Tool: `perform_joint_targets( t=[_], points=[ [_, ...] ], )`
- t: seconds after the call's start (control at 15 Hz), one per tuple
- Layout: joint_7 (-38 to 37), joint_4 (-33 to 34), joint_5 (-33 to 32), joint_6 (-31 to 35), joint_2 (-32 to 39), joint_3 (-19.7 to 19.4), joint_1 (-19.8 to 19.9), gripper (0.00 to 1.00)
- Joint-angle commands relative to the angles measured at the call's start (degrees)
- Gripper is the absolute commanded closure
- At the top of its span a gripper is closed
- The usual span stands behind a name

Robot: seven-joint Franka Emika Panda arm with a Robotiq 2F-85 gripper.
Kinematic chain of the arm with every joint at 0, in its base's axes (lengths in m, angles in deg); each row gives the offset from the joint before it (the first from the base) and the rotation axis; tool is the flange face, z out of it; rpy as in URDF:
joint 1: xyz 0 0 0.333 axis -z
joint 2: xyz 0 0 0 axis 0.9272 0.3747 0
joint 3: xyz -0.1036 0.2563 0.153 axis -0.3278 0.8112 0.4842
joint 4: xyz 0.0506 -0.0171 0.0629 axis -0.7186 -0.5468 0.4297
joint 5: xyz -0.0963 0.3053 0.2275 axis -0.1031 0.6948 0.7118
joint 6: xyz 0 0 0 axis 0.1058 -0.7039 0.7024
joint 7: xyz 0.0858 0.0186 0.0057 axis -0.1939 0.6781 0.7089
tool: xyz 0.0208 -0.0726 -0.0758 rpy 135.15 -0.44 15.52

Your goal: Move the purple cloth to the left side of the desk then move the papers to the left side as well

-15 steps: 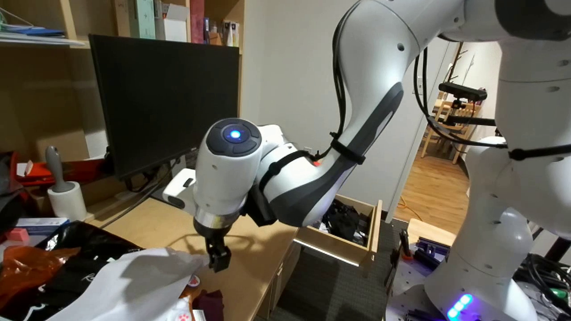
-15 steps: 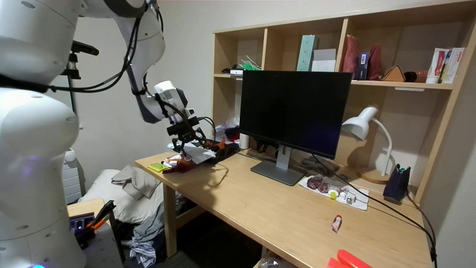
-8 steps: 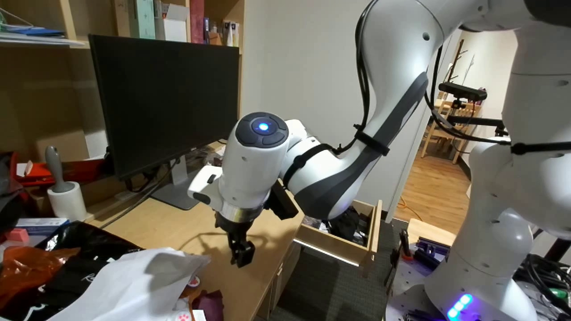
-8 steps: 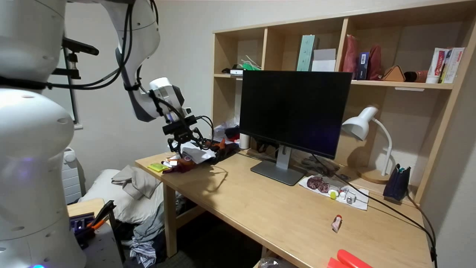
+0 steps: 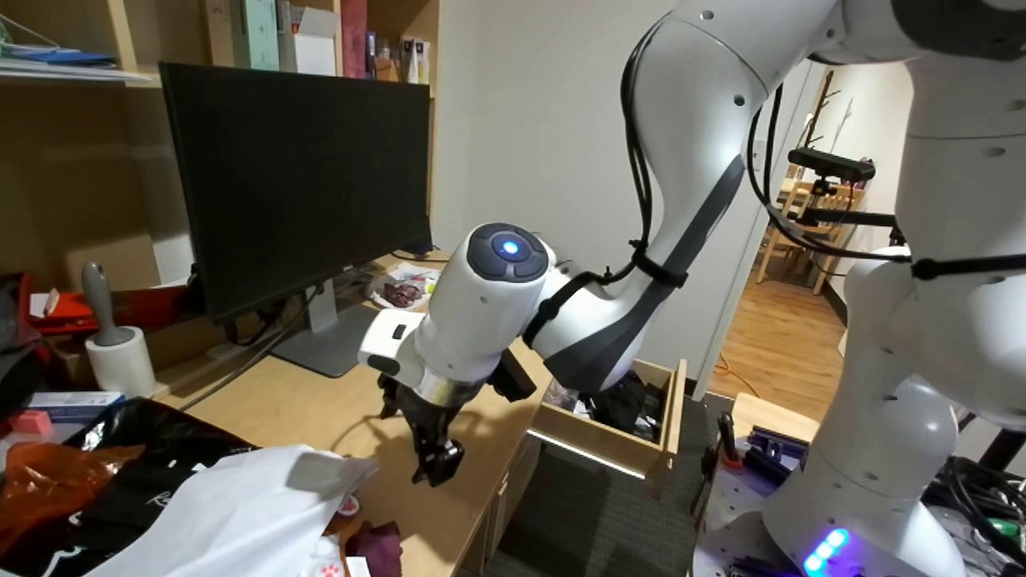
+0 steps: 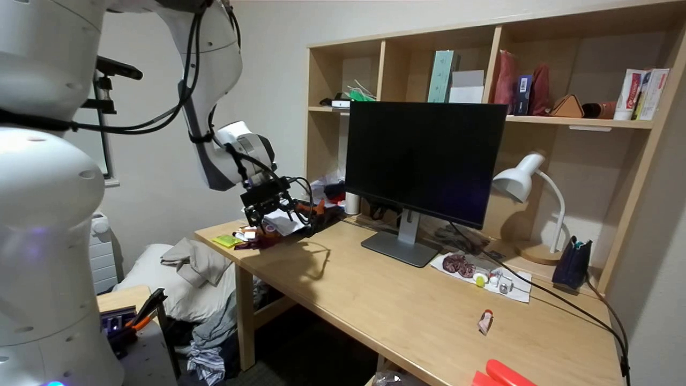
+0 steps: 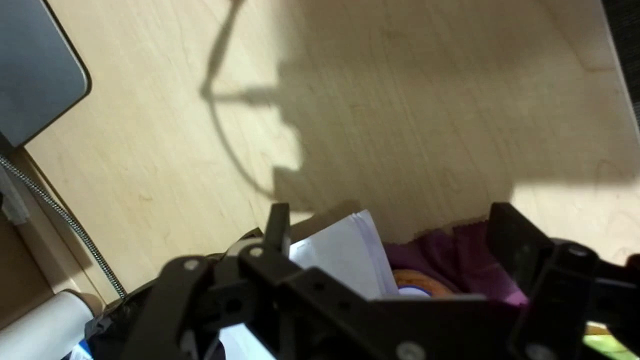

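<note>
My gripper (image 7: 390, 215) is open and empty, its two fingers wide apart in the wrist view. In an exterior view the gripper (image 5: 417, 441) is above the desk, just past the papers' edge. The white papers (image 5: 256, 501) lie on top of a pile at one end of the desk. A corner of the papers (image 7: 340, 250) shows between the fingers in the wrist view. The purple cloth (image 5: 377, 547) lies crumpled on the desk beside the papers. In the wrist view the cloth (image 7: 450, 250) lies beyond the fingers, partly hidden by the right one.
Under and beside the papers are a black bag (image 5: 160, 465) and an orange bag (image 5: 56, 489). A monitor (image 6: 423, 161) stands at the desk's back, with a lint roller (image 5: 120, 361) near it. A yellow packet (image 6: 228, 240) lies by the cloth. A drawer (image 5: 609, 433) stands open.
My gripper has moved away from the papers' edge, over bare desk, and its wrist has tilted. The papers and the purple cloth have not visibly moved.
</note>
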Motion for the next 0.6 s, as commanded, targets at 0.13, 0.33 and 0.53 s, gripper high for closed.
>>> perform_joint_targets(
  t=[0.13, 0.33, 0.53],
  points=[
    [-9.87, 1.14, -10.13, 7.44, 3.43, -4.12, -1.11, 0.0],
    [-20.65, 3.21, -18.26, 11.32, 4.75, -7.44, -3.09, 0.0],
    [-33.82, 7.59, -28.03, 12.86, 5.93, -10.67, -5.58, 0.0]
  ],
)
